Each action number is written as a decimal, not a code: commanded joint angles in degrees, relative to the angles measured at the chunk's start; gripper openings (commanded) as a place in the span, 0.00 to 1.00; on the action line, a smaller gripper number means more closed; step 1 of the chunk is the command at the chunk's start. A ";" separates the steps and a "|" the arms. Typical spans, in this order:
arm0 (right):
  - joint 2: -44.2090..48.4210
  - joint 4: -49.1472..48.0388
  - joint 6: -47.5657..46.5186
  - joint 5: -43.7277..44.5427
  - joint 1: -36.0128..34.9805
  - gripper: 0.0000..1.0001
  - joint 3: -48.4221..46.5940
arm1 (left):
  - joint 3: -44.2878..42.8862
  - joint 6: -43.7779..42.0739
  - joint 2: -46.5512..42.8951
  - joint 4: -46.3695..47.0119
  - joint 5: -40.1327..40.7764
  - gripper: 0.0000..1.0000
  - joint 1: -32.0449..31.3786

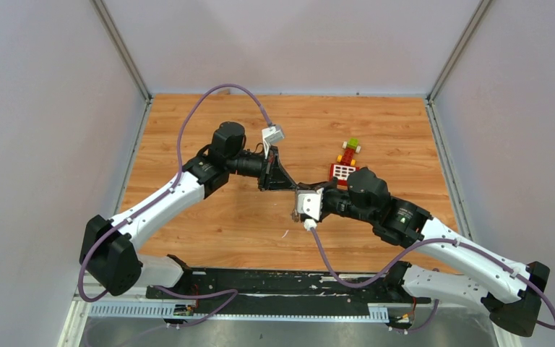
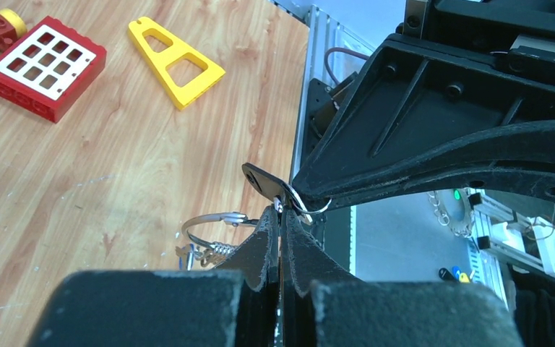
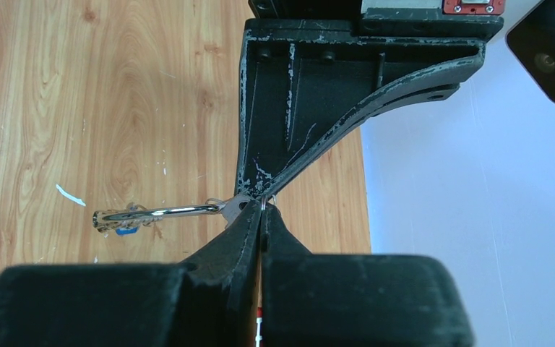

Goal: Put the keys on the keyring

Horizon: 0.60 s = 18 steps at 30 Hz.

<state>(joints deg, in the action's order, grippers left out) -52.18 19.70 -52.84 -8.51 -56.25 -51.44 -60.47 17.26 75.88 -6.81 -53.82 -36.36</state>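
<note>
Both grippers meet tip to tip above the middle of the wooden table. My left gripper (image 1: pixel 293 186) is shut on the key; its black head (image 2: pixel 260 178) sticks out just past the closed tips (image 2: pixel 280 211). My right gripper (image 1: pixel 301 190) is shut (image 3: pixel 262 212) on the thin silver keyring (image 3: pixel 266 204), whose wire loop also shows in the left wrist view (image 2: pixel 311 208) right beside the key head. A larger silver loop (image 3: pixel 166 211) with the blue tag (image 3: pixel 123 231) and small silver keys hangs off to the side, above the table.
A red window block (image 2: pixel 43 69) and a yellow triangular frame (image 2: pixel 177 61) lie on the table beyond the grippers. The red block (image 1: pixel 342 172) and a small green-and-yellow toy (image 1: pixel 350 148) sit right of centre. Grey walls enclose the table on three sides.
</note>
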 commanded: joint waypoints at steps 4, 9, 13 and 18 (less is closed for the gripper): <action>1.32 0.98 -2.09 2.33 0.26 0.00 -0.48 | -0.38 -3.90 -3.48 0.75 -3.01 0.00 -0.43; 2.04 3.41 -3.08 1.75 0.44 0.00 -0.40 | -1.15 -6.89 -4.53 -1.06 -3.78 0.00 -0.43; 1.99 3.59 -3.15 1.09 0.46 0.00 -0.33 | -1.90 -7.53 -4.00 -1.35 -5.43 0.00 -0.40; 2.68 2.54 -2.79 -1.00 0.49 0.00 0.01 | -1.88 -6.29 -3.56 -0.45 -5.66 0.00 -0.39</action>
<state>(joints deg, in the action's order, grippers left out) -50.94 23.64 -55.37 -7.79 -56.05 -51.40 -60.45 11.33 72.95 -8.80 -57.41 -36.45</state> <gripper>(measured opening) 0.011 0.008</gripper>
